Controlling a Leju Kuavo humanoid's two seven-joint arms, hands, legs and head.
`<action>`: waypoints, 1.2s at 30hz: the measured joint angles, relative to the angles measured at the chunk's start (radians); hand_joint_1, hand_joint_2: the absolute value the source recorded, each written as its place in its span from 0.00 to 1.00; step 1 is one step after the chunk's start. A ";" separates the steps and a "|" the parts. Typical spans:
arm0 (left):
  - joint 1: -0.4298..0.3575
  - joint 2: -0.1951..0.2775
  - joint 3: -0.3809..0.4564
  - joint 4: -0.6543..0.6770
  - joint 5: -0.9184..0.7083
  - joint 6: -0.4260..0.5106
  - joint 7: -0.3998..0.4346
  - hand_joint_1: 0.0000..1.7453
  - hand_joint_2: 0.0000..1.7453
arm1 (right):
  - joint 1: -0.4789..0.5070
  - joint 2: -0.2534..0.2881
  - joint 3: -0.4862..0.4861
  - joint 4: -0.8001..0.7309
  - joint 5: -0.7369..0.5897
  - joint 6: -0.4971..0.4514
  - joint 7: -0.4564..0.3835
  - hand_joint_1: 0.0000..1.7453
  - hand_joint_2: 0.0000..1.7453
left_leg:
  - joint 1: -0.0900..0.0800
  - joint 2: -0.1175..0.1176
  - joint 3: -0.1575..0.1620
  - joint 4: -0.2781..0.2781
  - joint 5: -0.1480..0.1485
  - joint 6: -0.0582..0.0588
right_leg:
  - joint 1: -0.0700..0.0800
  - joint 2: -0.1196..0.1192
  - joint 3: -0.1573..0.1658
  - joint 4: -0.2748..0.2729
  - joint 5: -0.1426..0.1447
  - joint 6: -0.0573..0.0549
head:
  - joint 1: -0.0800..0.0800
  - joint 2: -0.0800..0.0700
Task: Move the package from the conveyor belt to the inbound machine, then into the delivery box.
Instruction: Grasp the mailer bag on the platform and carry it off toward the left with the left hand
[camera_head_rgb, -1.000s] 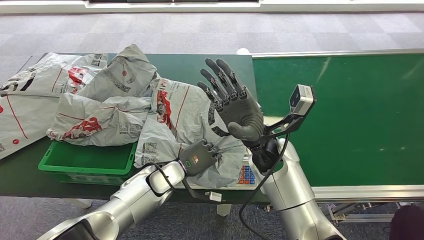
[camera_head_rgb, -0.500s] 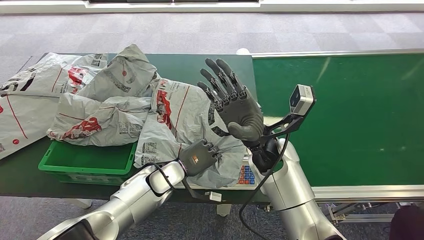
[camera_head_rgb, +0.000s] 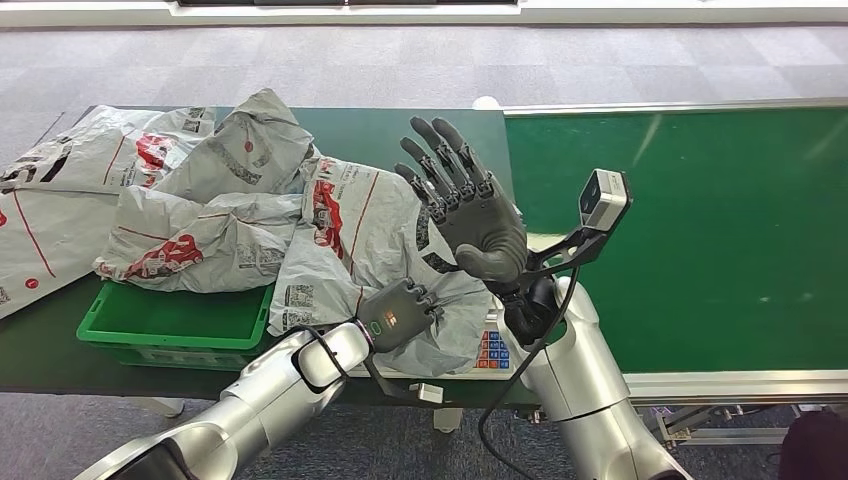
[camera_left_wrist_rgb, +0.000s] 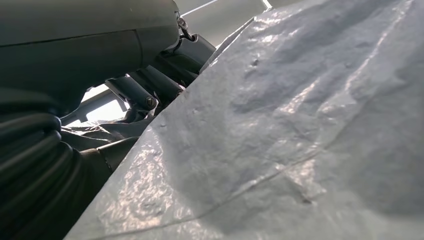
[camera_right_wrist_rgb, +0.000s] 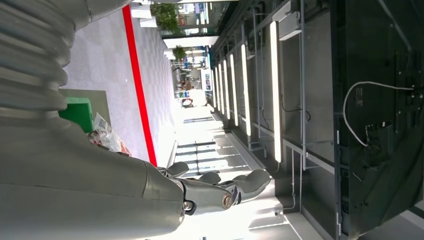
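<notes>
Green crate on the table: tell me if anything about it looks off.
The green crate is overfilled: crumpled grey bags are heaped above its rim and spill onto the table. One bag drapes over the scale, where the left hand rests on it.

A dark green tabletop (camera_head_rgb: 390, 125) carries a green crate (camera_head_rgb: 175, 322) near its front edge and a scale with a coloured keypad (camera_head_rgb: 492, 350) beside it. Grey printed packages (camera_head_rgb: 215, 215) pile over the crate, one (camera_head_rgb: 55, 205) spreading onto the tabletop. A green conveyor belt (camera_head_rgb: 720, 230) adjoins the tabletop's right side.
</notes>
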 joint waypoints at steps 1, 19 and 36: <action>0.000 0.000 0.000 0.000 0.000 0.000 0.000 1.00 1.00 | 0.000 0.000 0.000 0.000 0.000 0.000 0.000 0.00 1.00 | 0.000 0.000 0.000 0.000 0.000 0.000 | 0.000 0.000 0.000 0.000 0.000 0.000 | 0.000 0.000; 0.000 0.000 0.000 0.000 0.000 0.000 0.000 1.00 1.00 | 0.000 0.000 0.000 0.000 0.000 0.000 0.000 0.00 1.00 | 0.000 0.000 0.000 0.000 0.000 0.000 | 0.000 0.000 0.000 0.000 0.000 0.000 | 0.000 0.000; 0.030 0.059 0.020 -0.051 0.002 0.091 0.102 1.00 1.00 | 0.007 0.000 0.000 -0.004 0.008 -0.006 -0.005 0.00 1.00 | 0.000 0.003 0.001 -0.001 -0.001 -0.002 | 0.000 0.003 0.000 0.001 0.001 -0.002 | 0.000 0.000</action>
